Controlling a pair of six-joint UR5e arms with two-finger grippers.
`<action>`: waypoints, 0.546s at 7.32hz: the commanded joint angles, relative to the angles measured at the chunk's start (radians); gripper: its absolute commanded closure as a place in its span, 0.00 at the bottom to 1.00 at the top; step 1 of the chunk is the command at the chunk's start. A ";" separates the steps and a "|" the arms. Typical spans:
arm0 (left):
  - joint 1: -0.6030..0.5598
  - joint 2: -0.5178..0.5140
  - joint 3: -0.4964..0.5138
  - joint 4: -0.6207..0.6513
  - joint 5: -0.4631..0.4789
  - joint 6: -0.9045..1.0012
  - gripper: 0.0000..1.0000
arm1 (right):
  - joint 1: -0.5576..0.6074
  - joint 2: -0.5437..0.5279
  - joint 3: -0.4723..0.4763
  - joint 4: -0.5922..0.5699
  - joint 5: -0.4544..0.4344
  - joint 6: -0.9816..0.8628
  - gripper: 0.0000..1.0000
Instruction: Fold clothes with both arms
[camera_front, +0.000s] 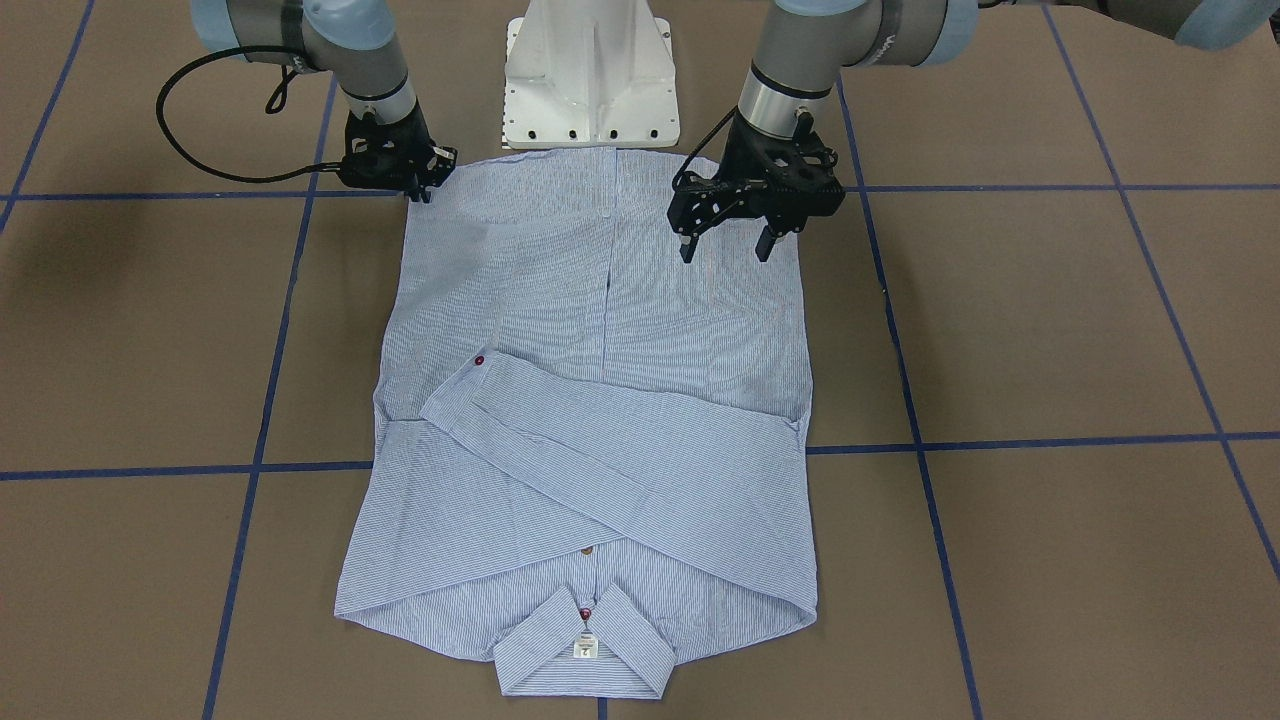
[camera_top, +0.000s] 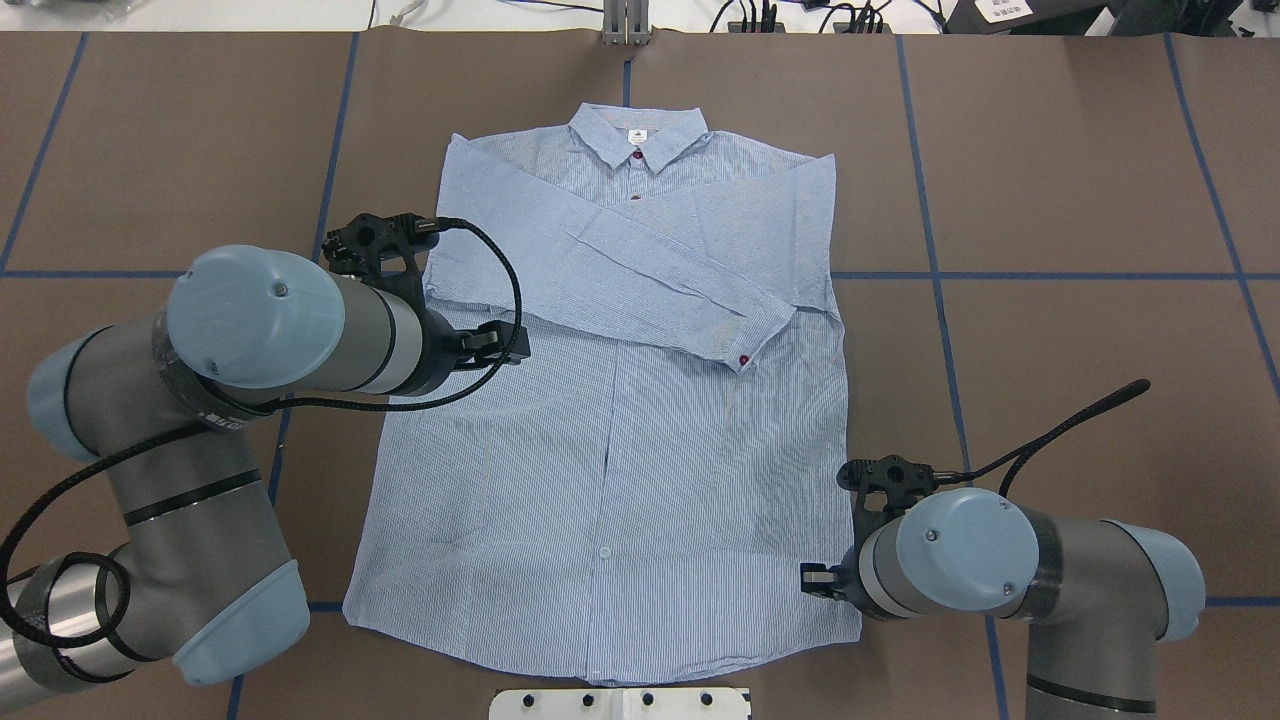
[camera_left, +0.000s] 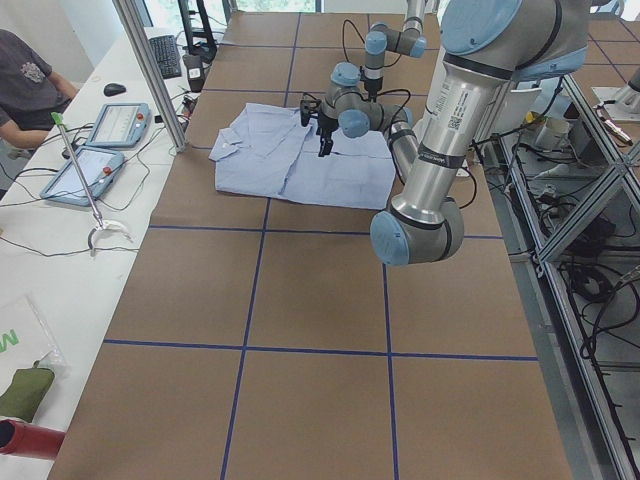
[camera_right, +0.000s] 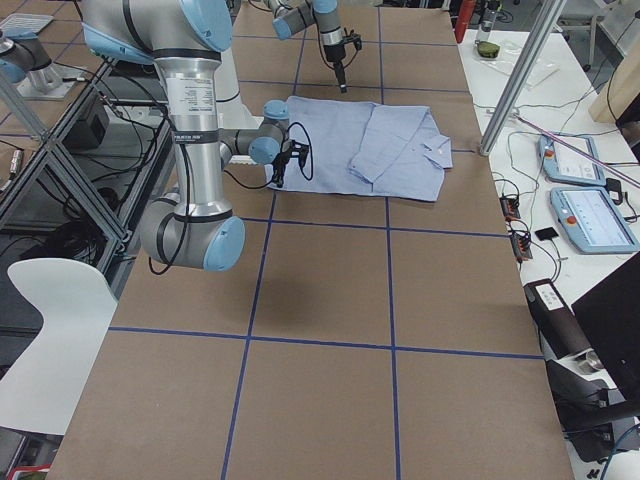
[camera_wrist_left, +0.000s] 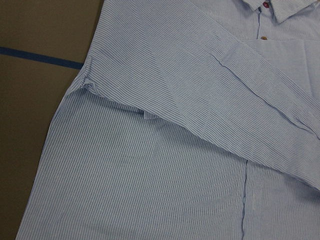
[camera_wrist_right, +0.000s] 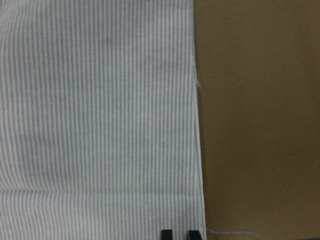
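Note:
The light blue-and-white striped shirt (camera_front: 600, 330) lies flat and face up on the brown table, collar (camera_front: 585, 650) away from the robot and both sleeves folded across the chest. The top cuff has a red button (camera_front: 479, 360). The shirt also shows in the overhead view (camera_top: 610, 450). My left gripper (camera_front: 725, 247) is open and empty, hovering well above the lower front near the hem. My right gripper (camera_front: 420, 190) is at the other hem corner. In the right wrist view its fingertips (camera_wrist_right: 166, 233) sit nearly together on the cloth, just inside the side edge.
The white pedestal base (camera_front: 592, 80) stands right behind the hem. Blue tape lines (camera_front: 1000, 445) cross the brown table top. In the exterior left view a side bench (camera_left: 60, 240) holds tablets and cables, with a person seated at it.

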 joint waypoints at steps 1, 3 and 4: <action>0.001 0.000 0.000 0.000 0.000 0.000 0.00 | 0.002 -0.010 0.001 0.000 0.000 -0.001 0.52; 0.001 -0.003 0.000 0.000 0.000 -0.003 0.00 | 0.004 -0.029 0.002 0.041 -0.001 0.000 0.42; 0.001 -0.005 0.000 0.000 0.000 -0.003 0.00 | 0.002 -0.074 0.001 0.117 -0.001 0.002 0.42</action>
